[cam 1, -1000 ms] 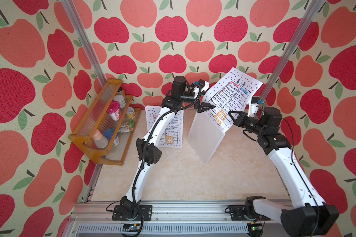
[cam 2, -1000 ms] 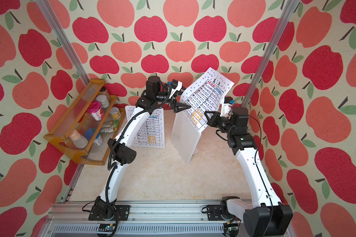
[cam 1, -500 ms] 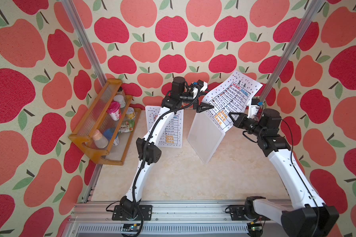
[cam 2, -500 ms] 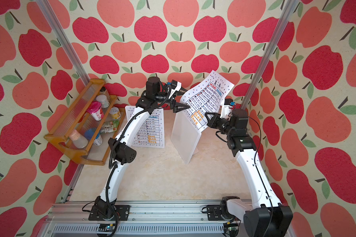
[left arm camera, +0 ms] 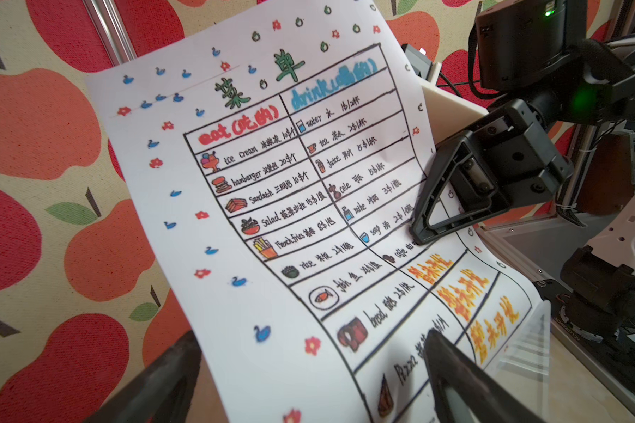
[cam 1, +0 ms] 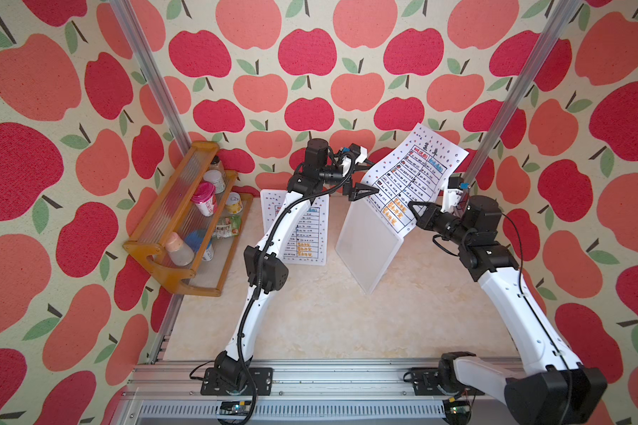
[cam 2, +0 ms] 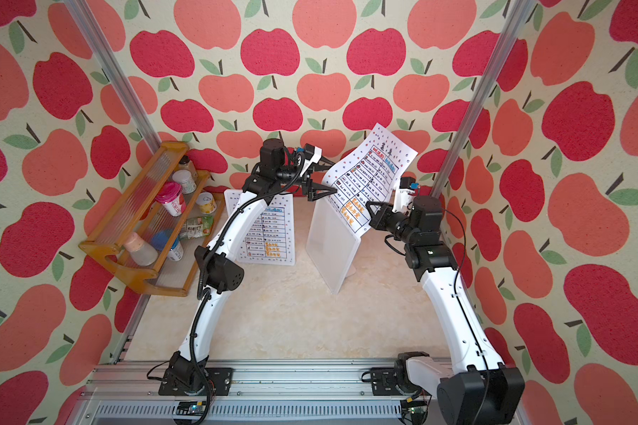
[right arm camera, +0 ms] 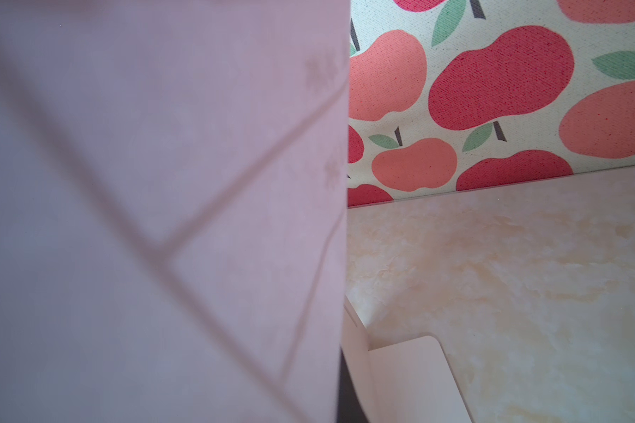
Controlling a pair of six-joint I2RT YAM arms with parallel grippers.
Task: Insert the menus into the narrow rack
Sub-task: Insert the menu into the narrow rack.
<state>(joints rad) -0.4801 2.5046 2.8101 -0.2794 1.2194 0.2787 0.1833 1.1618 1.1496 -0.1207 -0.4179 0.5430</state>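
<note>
While the apple-patterned wall (cam 1: 306,55) rises behind both claws, the marbled table (cam 1: 328,316) spreads out beneath them. Well off to the outer side of the left claw (cam 1: 365,176), a wooden shelf (cam 1: 153,259) of bottles and cups sits against the side wall.

Below the two claws, and between them, stands the narrow rack (cam 1: 369,246), a frosted white panel stand set upright on the table. Both top views show it (cam 2: 332,250), and the right wrist view catches only its foot (right arm camera: 411,377).

One menu (cam 1: 413,180) hangs in the air between the claws, tilted, with its printed face toward the left claw. Its lower edge is down at the rack's top; whether it has entered the slot cannot be told. The second menu (cam 1: 312,235) stands upright on the table below the left claw, on the side away from the right claw (cam 1: 413,208). It is partly covered by the left arm and stands near the rack.

The right claw is pressed together on the raised sheet's edge, just above the orange text. In the left wrist view one of its fingers (left arm camera: 473,175) lies across the print. The left claw is spread wide, its fingers (left arm camera: 466,384) standing either side of the sheet's opposite edge without closing on it.
</note>
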